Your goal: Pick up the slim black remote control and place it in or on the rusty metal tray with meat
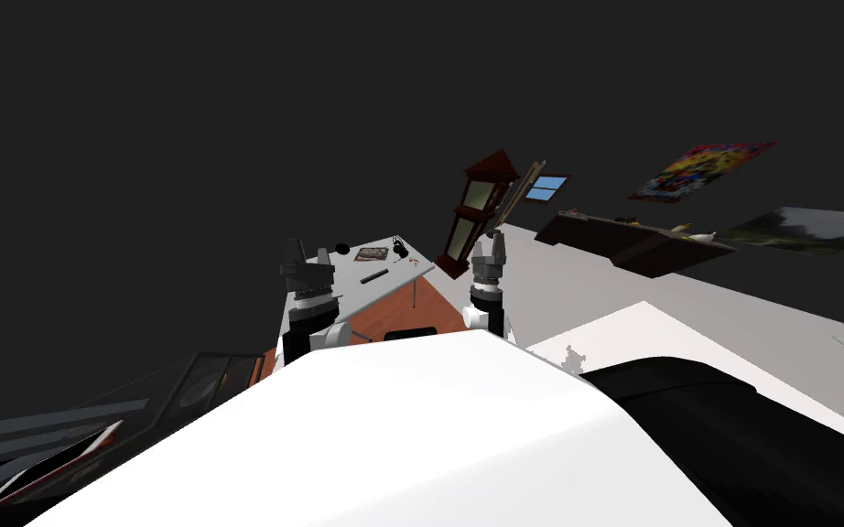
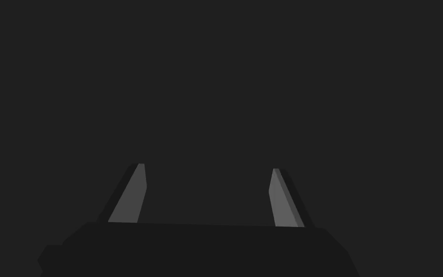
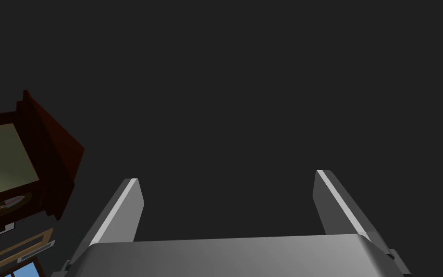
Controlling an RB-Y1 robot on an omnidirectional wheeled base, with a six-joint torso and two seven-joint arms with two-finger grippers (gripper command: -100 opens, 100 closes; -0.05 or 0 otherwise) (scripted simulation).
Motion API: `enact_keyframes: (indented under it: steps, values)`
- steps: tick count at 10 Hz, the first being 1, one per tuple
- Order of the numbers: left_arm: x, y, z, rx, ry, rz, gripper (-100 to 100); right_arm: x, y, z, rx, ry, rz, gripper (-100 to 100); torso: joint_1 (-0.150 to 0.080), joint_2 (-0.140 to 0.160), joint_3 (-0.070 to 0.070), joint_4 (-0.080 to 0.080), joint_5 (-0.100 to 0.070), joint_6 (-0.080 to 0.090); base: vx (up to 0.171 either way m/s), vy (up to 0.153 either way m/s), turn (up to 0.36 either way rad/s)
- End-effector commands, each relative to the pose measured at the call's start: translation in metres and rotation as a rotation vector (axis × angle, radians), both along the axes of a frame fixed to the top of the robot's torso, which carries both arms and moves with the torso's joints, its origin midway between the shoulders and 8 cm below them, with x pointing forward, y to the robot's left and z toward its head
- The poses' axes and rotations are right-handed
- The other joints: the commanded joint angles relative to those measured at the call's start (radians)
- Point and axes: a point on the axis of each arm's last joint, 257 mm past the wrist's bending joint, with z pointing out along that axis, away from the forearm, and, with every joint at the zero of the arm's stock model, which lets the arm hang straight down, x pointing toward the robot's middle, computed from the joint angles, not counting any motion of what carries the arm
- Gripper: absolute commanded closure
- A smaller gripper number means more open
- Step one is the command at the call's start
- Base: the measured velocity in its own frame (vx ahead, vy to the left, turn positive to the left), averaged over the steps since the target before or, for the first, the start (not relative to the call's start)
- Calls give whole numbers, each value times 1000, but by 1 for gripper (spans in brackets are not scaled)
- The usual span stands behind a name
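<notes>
The remote [image 1: 374, 275] lies flat on the grey table top [image 1: 319, 302], a slim dark bar near the tray [image 1: 371, 253] and on the side of it facing the robot; whether the two touch cannot be resolved. The left gripper [image 1: 308, 253] and right gripper [image 1: 490, 247] are raised on either side of the table, well short of the remote. Both are released, fingers spread and empty. The remote is judged light, rigid and smooth-cased, with a low profile that leaves little side wall to pinch. Recommended hold: from above, across the narrow width at mid-length, fingers straddling the long edges. A hold near one end is likely to let the remote pivot or slide.
</notes>
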Motion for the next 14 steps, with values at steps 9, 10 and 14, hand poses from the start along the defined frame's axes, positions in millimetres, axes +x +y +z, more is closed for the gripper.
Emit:
enact_keyframes:
  steps: [9, 10, 14]
  values:
    - [68, -8, -35, 170, 199, -45, -100, 0, 0, 0, 0, 0, 0, 0, -1, 4, 2, 1, 0, 0, -58, -8, 59]
    - [70, -7, -39, 168, 215, -44, -100, 0, 0, 0, 0, 0, 0, 0, -1, 4, 2, 1, 0, 0, -52, -3, 42]
    - [101, 1, -58, 191, 313, -27, -100, 0, 0, 0, 0, 0, 0, 0, -1, 3, 2, 1, 0, 0, -52, -11, 62]
